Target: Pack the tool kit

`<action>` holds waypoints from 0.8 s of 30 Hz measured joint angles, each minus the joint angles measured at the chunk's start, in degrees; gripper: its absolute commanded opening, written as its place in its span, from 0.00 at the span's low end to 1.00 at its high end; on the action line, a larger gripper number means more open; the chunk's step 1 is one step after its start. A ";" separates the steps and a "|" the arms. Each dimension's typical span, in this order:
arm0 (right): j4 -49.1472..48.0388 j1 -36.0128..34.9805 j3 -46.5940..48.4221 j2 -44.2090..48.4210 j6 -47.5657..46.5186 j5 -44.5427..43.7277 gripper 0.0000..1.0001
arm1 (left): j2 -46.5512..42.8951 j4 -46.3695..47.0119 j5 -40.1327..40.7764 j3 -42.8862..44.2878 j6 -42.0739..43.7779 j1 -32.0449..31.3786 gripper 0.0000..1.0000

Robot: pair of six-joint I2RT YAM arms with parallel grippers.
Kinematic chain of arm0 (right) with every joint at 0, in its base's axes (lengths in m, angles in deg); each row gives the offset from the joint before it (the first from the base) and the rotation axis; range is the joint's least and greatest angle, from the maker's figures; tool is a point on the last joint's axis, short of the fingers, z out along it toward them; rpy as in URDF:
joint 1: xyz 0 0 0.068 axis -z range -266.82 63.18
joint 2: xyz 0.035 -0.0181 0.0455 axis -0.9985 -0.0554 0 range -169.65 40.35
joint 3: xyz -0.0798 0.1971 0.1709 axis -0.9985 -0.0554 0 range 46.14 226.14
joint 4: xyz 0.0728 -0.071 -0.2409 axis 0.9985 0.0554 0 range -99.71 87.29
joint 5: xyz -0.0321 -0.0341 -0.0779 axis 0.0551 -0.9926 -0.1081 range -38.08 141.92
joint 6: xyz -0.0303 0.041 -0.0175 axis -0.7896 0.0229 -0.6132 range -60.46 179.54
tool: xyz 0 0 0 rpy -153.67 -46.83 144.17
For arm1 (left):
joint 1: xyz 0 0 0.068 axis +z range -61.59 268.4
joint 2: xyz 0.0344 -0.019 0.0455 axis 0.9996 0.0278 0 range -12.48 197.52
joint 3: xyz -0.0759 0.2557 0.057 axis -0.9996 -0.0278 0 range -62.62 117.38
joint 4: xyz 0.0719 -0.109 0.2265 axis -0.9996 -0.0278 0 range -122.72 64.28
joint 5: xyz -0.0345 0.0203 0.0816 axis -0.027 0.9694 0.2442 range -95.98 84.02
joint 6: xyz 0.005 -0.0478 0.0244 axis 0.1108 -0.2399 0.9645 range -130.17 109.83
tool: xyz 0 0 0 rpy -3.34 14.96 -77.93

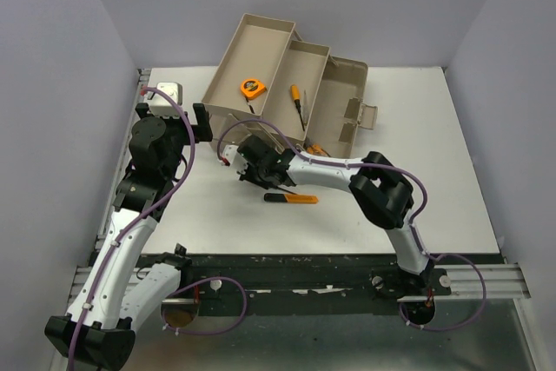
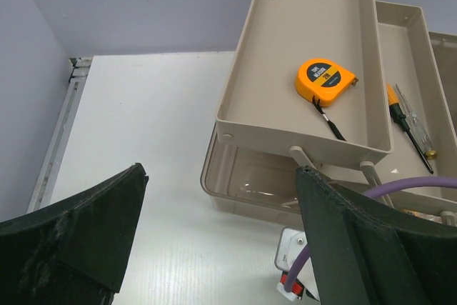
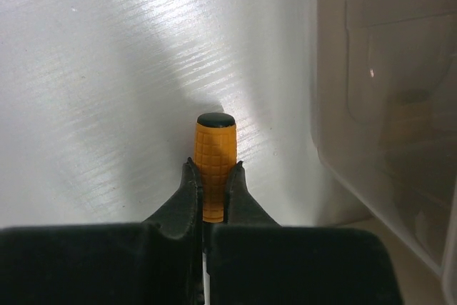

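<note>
The right hand (image 3: pixel 213 171) hides the orange handle's (image 3: pixel 216 141) working end.

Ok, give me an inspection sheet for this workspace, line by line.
Surface: white table, one orange-and-black tool lying loose on it.
Job's things: toolbox open, trays folded out; tape measure in the top tray, screwdriver in the next.
Clutter: nothing seen.
Grippers: left fingers wide open, empty; right fingers shut on an orange handle.
Cables: purple cables loop along both arms.
Surroundings: plain walls on three sides.
</note>
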 measured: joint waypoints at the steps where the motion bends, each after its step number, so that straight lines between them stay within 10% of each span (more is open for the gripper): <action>1: 0.00 0.00 0.00 0.04 -0.11 -0.02 0.01 | 0.00 0.00 -0.02 0.00 -0.02 0.00 0.99; 24: -10.78 5.38 -10.84 42.80 6.73 -0.20 0.01 | 0.00 0.11 -0.35 0.00 -0.20 0.00 0.99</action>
